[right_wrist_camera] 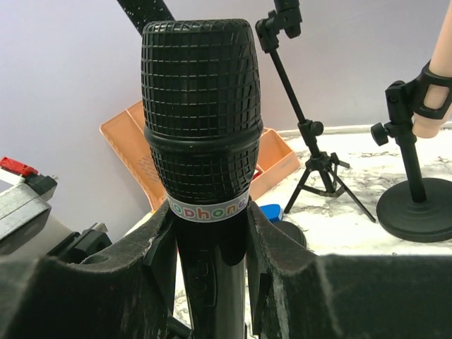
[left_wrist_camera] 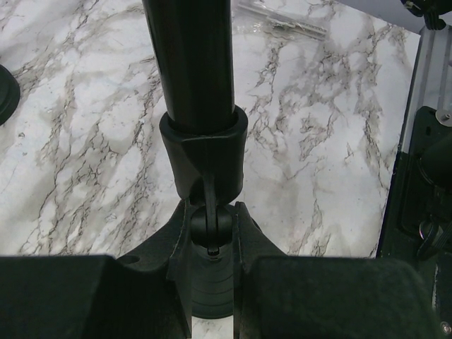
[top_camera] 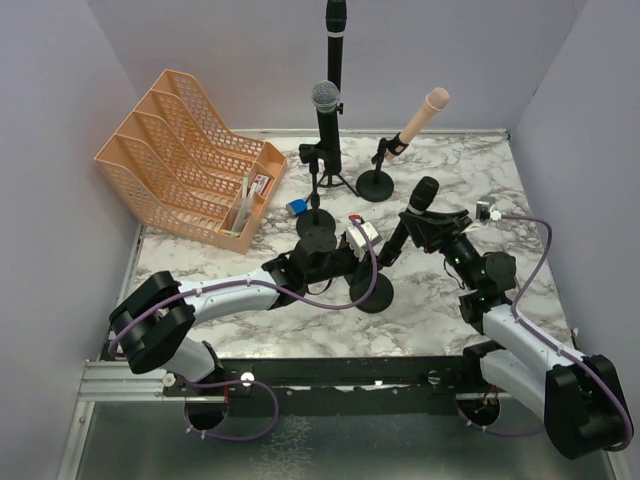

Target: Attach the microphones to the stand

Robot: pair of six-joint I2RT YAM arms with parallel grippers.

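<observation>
Marble table [top_camera: 420, 320], lilac walls. Pink microphone [top_camera: 420, 117], silver-headed microphone [top_camera: 325, 100] and tall black microphone [top_camera: 335, 30] sit in stands at the back. The last microphone [right_wrist_camera: 198, 106] slants into the near clip [left_wrist_camera: 205, 152]. Right gripper [right_wrist_camera: 210, 233] is clamped below its head. Left gripper [left_wrist_camera: 210, 229] pinches the clip's joint. Seating appears under way; the next move probably calls for pushing it home, then releasing.

The counter [top_camera: 250, 330] has a white marble pattern with grey veins. Directly below the left hand [top_camera: 345, 258] stands a black round-foot stand [top_camera: 374, 294]. Just beyond this hand is a second round foot [top_camera: 316, 242], and farther beyond are a small blue object [top_camera: 297, 207], a tripod stand [right_wrist_camera: 311, 129] and a third round foot [top_camera: 376, 185]. Far to the left of this hand sits an orange file rack [top_camera: 190, 160].
</observation>
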